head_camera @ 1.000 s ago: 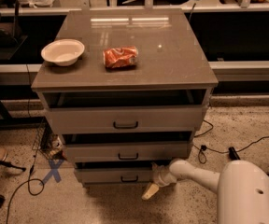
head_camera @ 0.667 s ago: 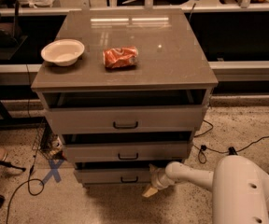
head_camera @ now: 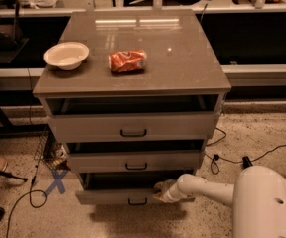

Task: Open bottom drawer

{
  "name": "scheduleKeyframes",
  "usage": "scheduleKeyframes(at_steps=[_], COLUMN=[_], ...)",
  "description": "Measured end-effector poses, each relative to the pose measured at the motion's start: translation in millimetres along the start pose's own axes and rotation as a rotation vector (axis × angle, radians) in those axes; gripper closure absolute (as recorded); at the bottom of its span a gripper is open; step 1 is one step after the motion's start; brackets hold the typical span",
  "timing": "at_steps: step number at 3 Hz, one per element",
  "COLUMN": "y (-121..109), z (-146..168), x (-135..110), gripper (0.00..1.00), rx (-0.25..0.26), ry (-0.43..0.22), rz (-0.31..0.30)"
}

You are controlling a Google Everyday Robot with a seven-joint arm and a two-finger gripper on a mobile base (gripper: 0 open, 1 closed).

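The bottom drawer (head_camera: pixel 113 197) is the lowest of three in a grey-beige cabinet. Its flat front carries a small black bar handle (head_camera: pixel 137 201). It stands partly pulled out, with a dark gap above its front. My gripper (head_camera: pixel 161 190) is at the end of the white arm (head_camera: pixel 207 190), which reaches in from the lower right. It sits at the top edge of the bottom drawer's front, right of the handle and touching or nearly touching it.
The middle drawer (head_camera: pixel 133 161) and top drawer (head_camera: pixel 133 127) also stand slightly open above. A white bowl (head_camera: pixel 66 55) and a red snack bag (head_camera: pixel 128 61) lie on the cabinet top. Cables (head_camera: pixel 31 192) and a blue X mark (head_camera: pixel 56 181) are on the floor.
My gripper has moved a little toward the cabinet, from in front of the bottom drawer to its front's top edge. The bottom drawer front looks slightly further out.
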State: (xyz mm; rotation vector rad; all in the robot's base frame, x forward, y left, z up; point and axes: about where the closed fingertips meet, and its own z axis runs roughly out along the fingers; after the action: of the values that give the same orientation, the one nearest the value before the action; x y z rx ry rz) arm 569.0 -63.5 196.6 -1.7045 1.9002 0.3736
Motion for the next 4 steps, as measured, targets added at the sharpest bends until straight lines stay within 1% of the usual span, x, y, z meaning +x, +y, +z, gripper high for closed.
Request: scheduleKeyframes(at_steps=[1,2,3,4], y=[5.6,7.8,7.8,8.4], z=[-16.8,-20.6,-20.6,-10.1], x=[-7.0,-8.4,-8.4,3.4], gripper=[0.96,0.0,0.0,0.0], rx=[0.03,0.037,0.037,-0.004], ry=[-0.032,-0.041,-0.041,-0.025], rz=[-0.026,-0.032,-0.032,-0.011])
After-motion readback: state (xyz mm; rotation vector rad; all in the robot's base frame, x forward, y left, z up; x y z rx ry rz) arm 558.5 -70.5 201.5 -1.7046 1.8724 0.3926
